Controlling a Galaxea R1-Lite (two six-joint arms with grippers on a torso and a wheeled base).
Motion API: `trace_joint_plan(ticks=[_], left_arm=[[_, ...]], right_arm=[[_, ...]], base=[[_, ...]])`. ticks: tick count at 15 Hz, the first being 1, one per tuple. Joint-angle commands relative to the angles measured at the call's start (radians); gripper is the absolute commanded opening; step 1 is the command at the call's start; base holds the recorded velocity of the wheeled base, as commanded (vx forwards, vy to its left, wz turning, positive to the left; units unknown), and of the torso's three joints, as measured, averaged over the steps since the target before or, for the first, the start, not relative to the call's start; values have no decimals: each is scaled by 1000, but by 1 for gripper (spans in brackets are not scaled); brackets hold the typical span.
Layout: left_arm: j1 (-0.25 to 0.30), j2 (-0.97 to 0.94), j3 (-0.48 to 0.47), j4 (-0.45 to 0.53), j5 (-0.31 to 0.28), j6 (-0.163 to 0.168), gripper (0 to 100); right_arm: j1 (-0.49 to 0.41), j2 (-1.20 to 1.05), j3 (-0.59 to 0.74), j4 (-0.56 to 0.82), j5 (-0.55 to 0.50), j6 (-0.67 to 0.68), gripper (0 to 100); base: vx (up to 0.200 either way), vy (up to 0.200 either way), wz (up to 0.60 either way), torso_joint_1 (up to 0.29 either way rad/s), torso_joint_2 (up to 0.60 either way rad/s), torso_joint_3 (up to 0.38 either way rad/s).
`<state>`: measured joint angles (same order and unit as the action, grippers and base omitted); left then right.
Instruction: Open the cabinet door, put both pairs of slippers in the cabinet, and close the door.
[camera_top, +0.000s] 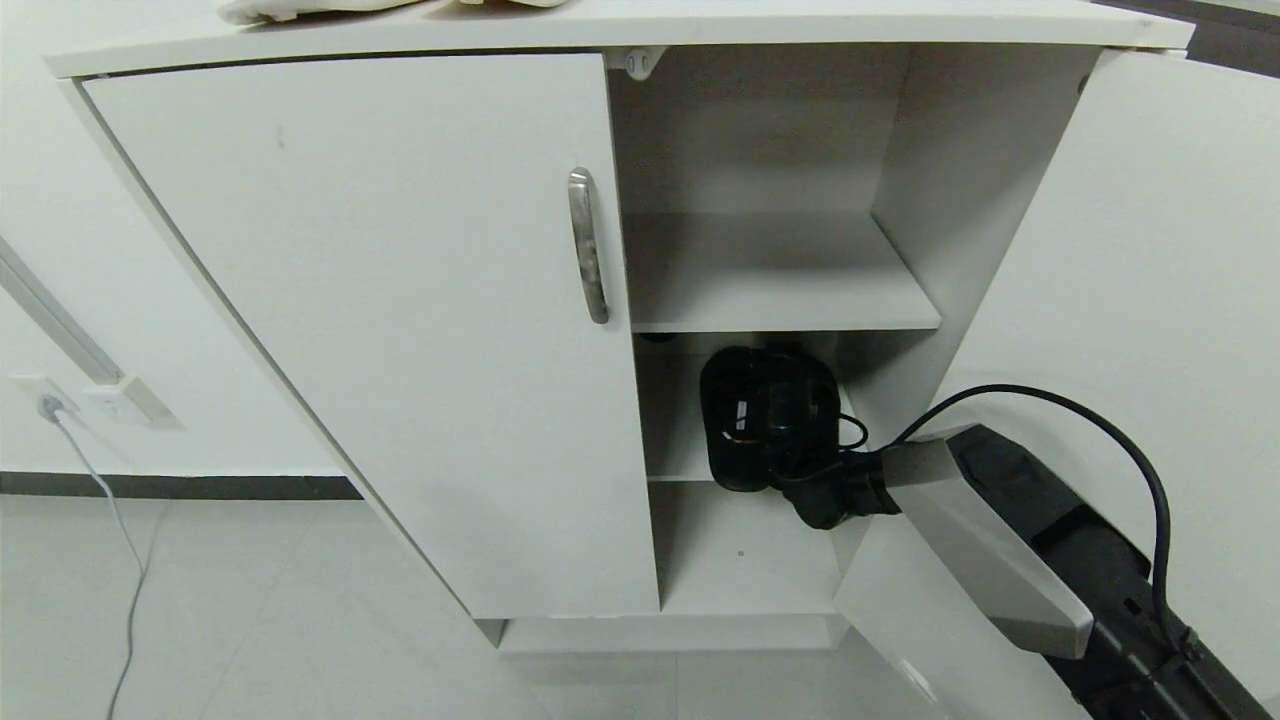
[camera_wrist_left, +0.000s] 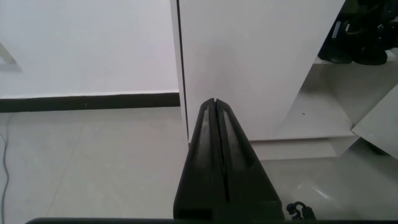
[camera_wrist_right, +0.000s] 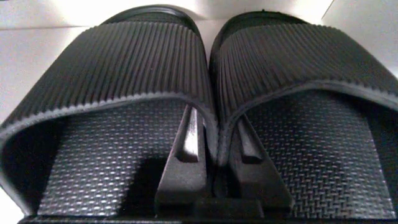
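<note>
Over from the head camera: white cabinet (camera_top: 600, 30) dead ahead, left door (camera_top: 340, 300) shut, metal handle (camera_top: 588, 245) upright on its edge, right door (camera_top: 1150, 300) swung wide. Right arm (camera_top: 980, 530) pushed into the open half, black slippers (camera_top: 745, 400) at its tip, level with the middle shelf (camera_top: 675, 440) and under the upper shelf (camera_top: 780, 275). Resting on the board or just off it: cannot tell. Pale slippers (camera_top: 300, 8) up on the cabinet top, well above and apart from those jaws. Out in the room: wall socket (camera_top: 45, 405), grey cable (camera_top: 110, 520) trailing down from it, dark skirting (camera_top: 180, 487) along a white wall, pale glossy tiled floor (camera_top: 250, 620).

On to the left wrist: left gripper (camera_wrist_left: 214, 106) hanging above the floor, jaws pressed flat together with just a hairline seam showing. Straight ahead of the jaws, the left door's white face. Farther off, ahead and to one side, the black slippers in the open compartment, well apart from these jaws. Skirting and white wall out on the other side, floor tiles beneath.

And the right wrist: right gripper (camera_wrist_right: 214, 149) pinching the black slippers, one of the fingers (camera_wrist_right: 186, 149) inside each shoe, the two touching inner side walls clamped between the jaws. Ribbed straps arching just past the fingertips, dimpled footbeds on either side of the jaws, white cabinet board beyond the toes.
</note>
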<state>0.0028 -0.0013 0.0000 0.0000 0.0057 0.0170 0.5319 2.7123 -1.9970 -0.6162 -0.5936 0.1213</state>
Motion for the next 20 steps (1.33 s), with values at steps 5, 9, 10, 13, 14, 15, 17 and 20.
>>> trace_joint_plan(ticks=[5, 9, 10, 13, 14, 15, 17, 20], left_arm=[[0, 1, 0, -2, 0, 0, 0], [0, 1, 0, 0, 0, 0, 0], [0, 1, 0, 0, 0, 0, 0], [0, 1, 0, 0, 0, 0, 0], [0, 1, 0, 0, 0, 0, 0], [0, 1, 0, -2, 0, -2, 0], [0, 1, 0, 0, 0, -2, 0], [0, 1, 0, 0, 0, 0, 0]], right_arm=[[-3, 12, -3, 3, 12, -2, 100], [0, -26, 35, -10, 11, -2, 100], [2, -40, 53, -19, 11, -2, 100], [14, -80, 124, -51, 6, 0, 100], [19, -100, 167, -73, 5, 0, 100], [25, -123, 216, -102, 5, 0, 100], [42, -195, 365, -175, 3, 0, 100], [72, -313, 581, -277, 2, -2, 100]], base=[[0, 0, 0, 0, 0, 0], [0, 0, 0, 0, 0, 0], [0, 0, 0, 0, 0, 0], [0, 0, 0, 0, 0, 0], [0, 0, 0, 0, 0, 0], [0, 0, 0, 0, 0, 0], [0, 0, 0, 0, 0, 0], [0, 0, 0, 0, 0, 0]])
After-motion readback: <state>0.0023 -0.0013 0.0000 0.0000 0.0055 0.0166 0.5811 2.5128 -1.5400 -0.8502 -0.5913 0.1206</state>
